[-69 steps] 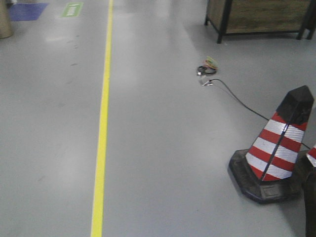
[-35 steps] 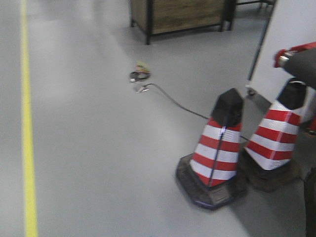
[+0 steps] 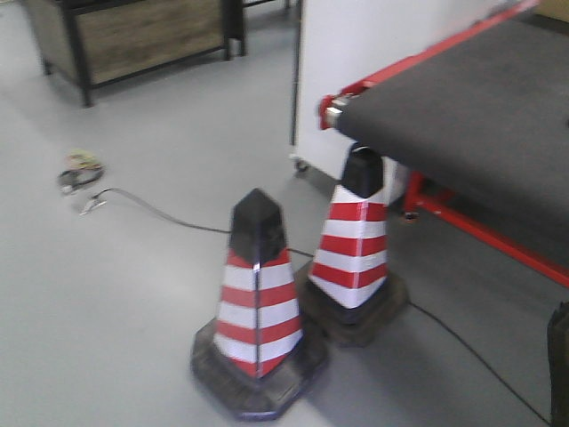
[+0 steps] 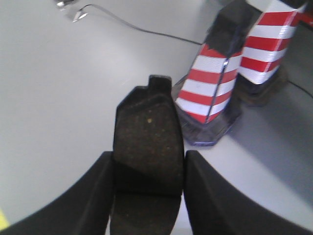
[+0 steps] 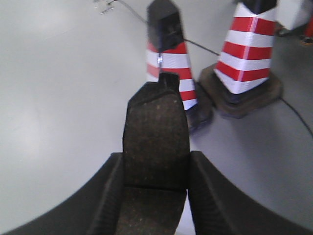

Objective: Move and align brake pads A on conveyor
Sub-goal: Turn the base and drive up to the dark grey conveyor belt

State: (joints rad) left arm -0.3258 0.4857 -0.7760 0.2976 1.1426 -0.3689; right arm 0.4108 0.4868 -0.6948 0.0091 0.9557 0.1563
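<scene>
The left gripper (image 4: pixel 148 188) sits at the bottom centre of its wrist view, its two black fingers (image 4: pixel 95 196) clamped on a brake pad (image 4: pixel 148 142). The right gripper (image 5: pixel 155 193) matches it, fingers (image 5: pixel 210 196) closed against another brake pad (image 5: pixel 155 137), pad end pointing upward in frame.

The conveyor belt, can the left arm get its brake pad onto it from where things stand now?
Probably not yet. The left gripper holds its brake pad over bare floor, with two cones standing between the robot and the conveyor.

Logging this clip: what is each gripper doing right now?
Left gripper: shut on a brake pad.
Right gripper: shut on another brake pad.
</scene>
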